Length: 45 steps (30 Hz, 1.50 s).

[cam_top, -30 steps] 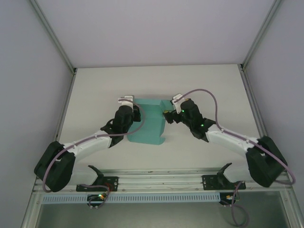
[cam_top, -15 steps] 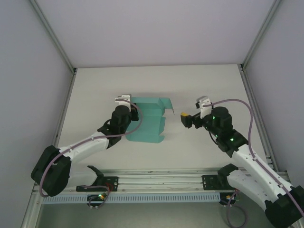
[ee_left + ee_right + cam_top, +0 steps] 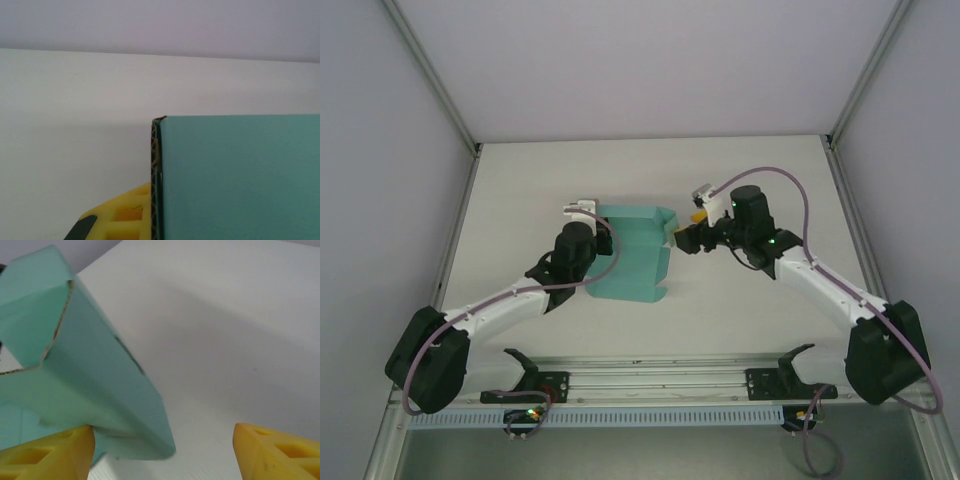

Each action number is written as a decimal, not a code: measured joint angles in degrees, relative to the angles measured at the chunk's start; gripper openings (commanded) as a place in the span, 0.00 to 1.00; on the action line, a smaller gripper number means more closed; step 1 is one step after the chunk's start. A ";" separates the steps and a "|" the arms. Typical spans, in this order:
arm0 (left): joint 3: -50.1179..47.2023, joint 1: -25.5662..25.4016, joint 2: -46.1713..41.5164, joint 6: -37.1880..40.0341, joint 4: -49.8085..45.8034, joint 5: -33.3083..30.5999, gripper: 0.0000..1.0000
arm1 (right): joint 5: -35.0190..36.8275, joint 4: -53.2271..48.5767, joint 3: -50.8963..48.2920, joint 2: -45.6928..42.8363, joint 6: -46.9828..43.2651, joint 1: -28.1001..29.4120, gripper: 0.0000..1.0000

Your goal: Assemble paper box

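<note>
The teal paper box lies partly folded on the white table, its far and right flaps raised. My left gripper is at the box's far left edge, shut on it. In the left wrist view, one yellow finger presses the corrugated edge of the card, and the other finger is hidden behind the card. My right gripper is at the box's right side and stands open. In the right wrist view, the raised flap reaches between the fingers and lies against the left finger, far from the right finger.
The white table is walled by pale panels at the back and on both sides. A metal rail with the arm mounts runs along the near edge. Bare table lies behind the box and to the right.
My right arm had pulled away to the right, and it has come back to the box's right flap with its jaws a little narrower. My left gripper has kept its hold.
</note>
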 measured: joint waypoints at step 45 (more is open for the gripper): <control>8.31 -5.64 5.62 -10.38 -12.70 -13.16 0.00 | 57.40 13.33 8.96 20.59 13.75 19.30 0.00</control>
